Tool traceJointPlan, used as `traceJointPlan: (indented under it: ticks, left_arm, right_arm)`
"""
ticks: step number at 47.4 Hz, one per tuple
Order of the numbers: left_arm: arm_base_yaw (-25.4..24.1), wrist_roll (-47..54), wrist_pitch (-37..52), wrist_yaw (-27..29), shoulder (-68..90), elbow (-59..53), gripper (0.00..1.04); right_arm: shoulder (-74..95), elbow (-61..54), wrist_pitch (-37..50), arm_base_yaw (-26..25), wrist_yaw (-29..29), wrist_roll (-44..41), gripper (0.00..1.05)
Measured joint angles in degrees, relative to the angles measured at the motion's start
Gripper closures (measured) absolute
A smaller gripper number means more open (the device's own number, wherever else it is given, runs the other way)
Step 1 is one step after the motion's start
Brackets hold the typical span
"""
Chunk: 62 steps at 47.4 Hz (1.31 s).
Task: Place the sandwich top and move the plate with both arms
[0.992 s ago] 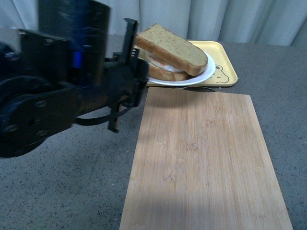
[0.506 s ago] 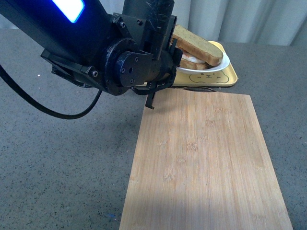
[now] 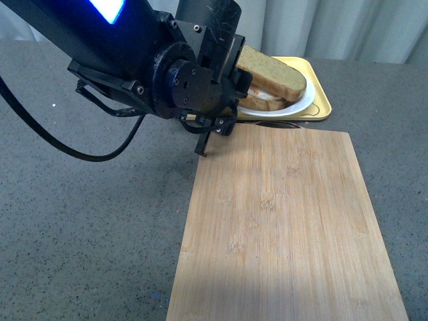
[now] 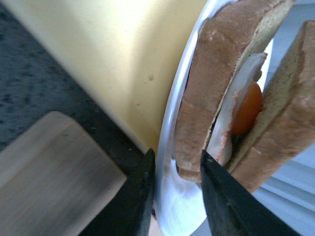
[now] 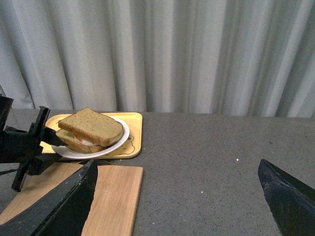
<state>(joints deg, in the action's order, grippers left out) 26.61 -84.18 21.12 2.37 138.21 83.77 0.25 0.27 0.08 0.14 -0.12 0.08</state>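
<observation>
Sandwich top [image 3: 271,72] lying on egg slice [image 4: 206,88] on plate [image 3: 297,107]: placing done. Left tool [image 4: 177,155] partly open at plate rim, plate resting on yellow tray [image 3: 319,100]. Right tool [image 5: 176,167] gaping wide, well apart from plate, gripping nothing. Remaining, likely: right tool joining, plate moving.

Left arm [image 3: 100,47]: reaches from near left toward far centre; blue indicator lit.
Left gripper [image 4: 174,194]: jaws partly open at the plate [image 4: 170,142] rim.
Right gripper [image 5: 176,196]: jaws spread wide, holding nothing.
</observation>
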Motion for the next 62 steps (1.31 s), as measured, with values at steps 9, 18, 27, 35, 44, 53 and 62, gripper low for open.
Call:
traceJointPlan:
  ticks: [9, 18, 27, 35, 44, 53, 62]
  left_arm:
    - [0.04, 8.46, -1.03, 4.22, -7.23, -7.54, 0.39]
    - [1.03, 40.41, 26.03, 20.74, -13.16, -23.08, 0.43]
    - [-3.69, 70.97, 51.93, 19.37, -22.71, -42.27, 0.7]
    - [-8.04, 79.52, 55.6, 16.31, -32.2, -53.2, 0.93]
    - [-12.28, 82.53, 55.52, 11.85, -41.05, -64.32, 1.01]
    - [-15.08, 83.12, 53.31, 8.28, -50.05, -70.6, 1.01]
    - [-18.75, 83.21, 47.5, 5.31, -61.57, -76.78, 1.01]
  right_arm:
    - [0.0, 0.0, 0.0, 0.0, 0.0, 0.02, 0.09]
    - [0.0, 0.0, 0.02, 0.0, -0.02, 0.0, 0.09]
    - [0.0, 0.0, 0.0, 0.0, 0.07, 0.02, 0.09]
    - [0.0, 0.0, 0.0, 0.0, 0.0, 0.0, 0.09]
    - [0.0, 0.0, 0.0, 0.0, 0.02, 0.0, 0.09]
    - [0.0, 0.0, 0.0, 0.0, 0.02, 0.0, 0.09]
    - [0.0, 0.0, 0.0, 0.0, 0.0, 0.0, 0.09]
